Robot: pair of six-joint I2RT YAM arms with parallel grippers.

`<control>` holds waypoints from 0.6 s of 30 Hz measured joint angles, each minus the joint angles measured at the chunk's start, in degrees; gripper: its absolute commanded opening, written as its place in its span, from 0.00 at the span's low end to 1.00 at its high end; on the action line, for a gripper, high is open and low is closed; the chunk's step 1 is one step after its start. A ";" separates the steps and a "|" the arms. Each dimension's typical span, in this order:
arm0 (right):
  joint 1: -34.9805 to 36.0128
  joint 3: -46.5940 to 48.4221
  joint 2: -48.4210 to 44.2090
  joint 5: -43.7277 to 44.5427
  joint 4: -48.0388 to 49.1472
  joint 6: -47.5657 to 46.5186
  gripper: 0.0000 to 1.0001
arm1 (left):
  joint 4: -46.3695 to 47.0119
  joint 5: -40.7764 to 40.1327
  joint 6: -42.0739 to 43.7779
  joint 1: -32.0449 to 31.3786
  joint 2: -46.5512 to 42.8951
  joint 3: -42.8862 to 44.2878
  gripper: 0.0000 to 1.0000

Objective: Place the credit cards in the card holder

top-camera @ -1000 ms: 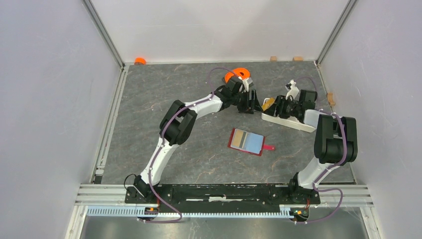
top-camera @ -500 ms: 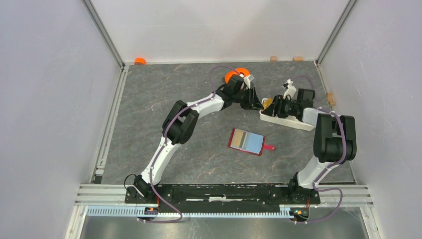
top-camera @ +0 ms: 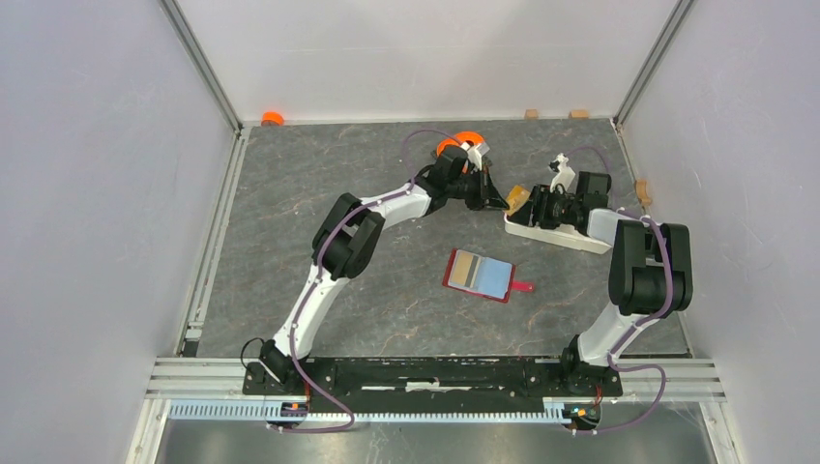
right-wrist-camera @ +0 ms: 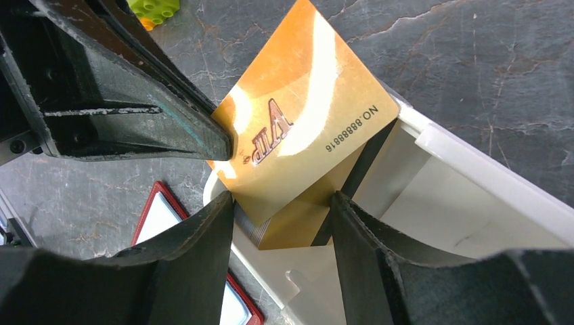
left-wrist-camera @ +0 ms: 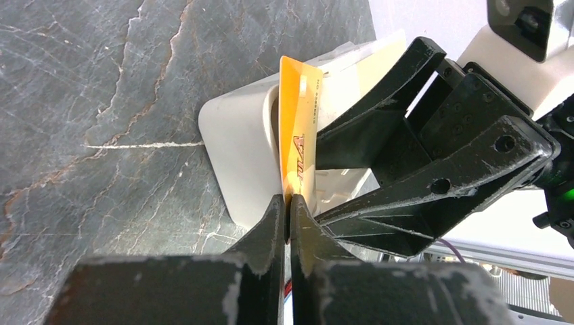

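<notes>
**Left claw [left-wrist-camera: 288,203] pinches a shiny gold card**

Closest to the arm bases, the card holder [top-camera: 479,275] lies flat and open on the counter [top-camera: 290,213]. It is a small dark-red rectangle with a tan part and a light-blue part inside. A little red snap tab [top-camera: 523,286] sticks out on its right side. The counter is grey and looks like stone, with thin pale cracks running over it.

Farther back, both claws meet at the left end of a white tray [top-camera: 571,239]. The tray is long, smooth plastic with rounded corners. The left claw has two black, scuffed fingers, and they are pressed together on one edge of a credit card [right-wrist-camera: 304,115]. That card is thin, flat and golden orange. It is very shiny, with raised letters and a row of numbers on it. It is tilted up over the end of the tray, well apart from the card holder.

The right claw [right-wrist-camera: 281,203] comes in from the other side. Its fingers are spread, one on each side of the lower part of the card. They do not squeeze it. Under the card, what looks like a stack of more cards [right-wrist-camera: 252,233] sits in the tray, showing thin stripy edges.

Farthest back, an orange ring [top-camera: 466,141] lies behind the left arm. A small orange thing [top-camera: 273,118] sits in the far left corner.
</notes>
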 measured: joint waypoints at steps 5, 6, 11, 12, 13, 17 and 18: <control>0.50 0.00 0.00 -0.13 -0.79 0.02 0.66 | 4.57 -0.22 -0.61 0.37 -2.82 -5.70 0.02; 0.57 0.00 -0.02 -0.15 -1.16 0.04 0.71 | 5.38 -0.28 -0.68 0.50 -3.76 -7.26 0.02; 0.85 -0.39 -1.14 0.50 -3.32 0.35 0.85 | 9.14 -1.09 -1.09 1.16 -8.52 -15.28 0.02; 0.70 -0.55 -1.86 0.94 -3.61 0.46 0.85 | 9.60 -1.33 -1.11 1.40 -9.53 -16.55 0.02; 0.37 -0.57 -2.45 1.16 -3.78 0.52 0.86 | 10.27 -1.31 -1.22 1.64 -10.34 -17.31 0.02; -1.66 -0.55 -5.11 1.44 -3.87 1.11 0.86 | 12.90 -1.31 -1.36 2.47 -13.42 -17.88 0.02; -2.03 -0.55 -5.66 1.46 -3.91 1.18 0.86 | 13.66 -1.31 -1.40 2.67 -14.16 -17.90 0.02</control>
